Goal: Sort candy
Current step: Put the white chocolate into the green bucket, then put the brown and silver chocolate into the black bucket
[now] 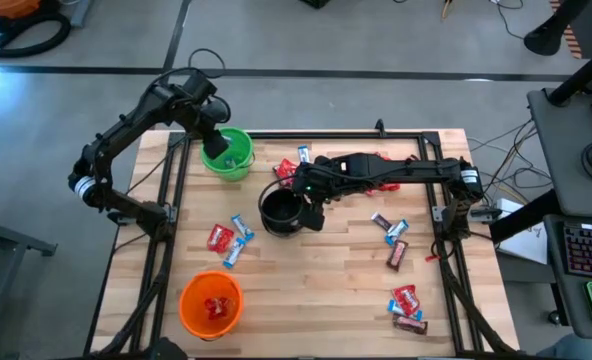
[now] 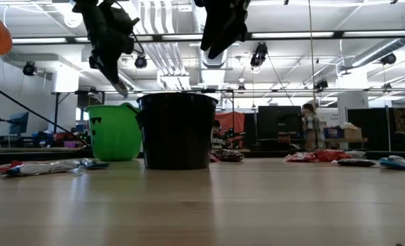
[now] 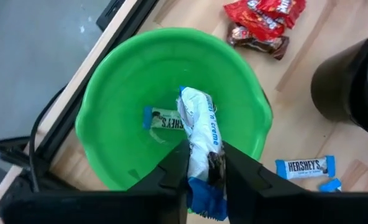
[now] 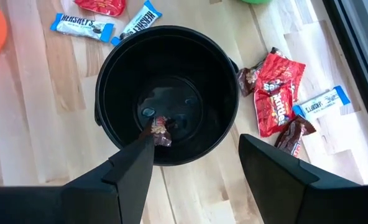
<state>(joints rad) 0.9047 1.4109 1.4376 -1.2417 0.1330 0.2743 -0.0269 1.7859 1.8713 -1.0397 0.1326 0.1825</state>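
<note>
Hovering over green cup (image 3: pixel 109 81), left hand (image 3: pixel 204 163) pinching blue-and-white candy (image 3: pixel 202 134).

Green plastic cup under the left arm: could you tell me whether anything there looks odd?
Nothing stands out. The green plastic cup stands upright with one blue-and-white wrapped bar inside; the left claw holds a second blue-and-white bar above it.
</note>
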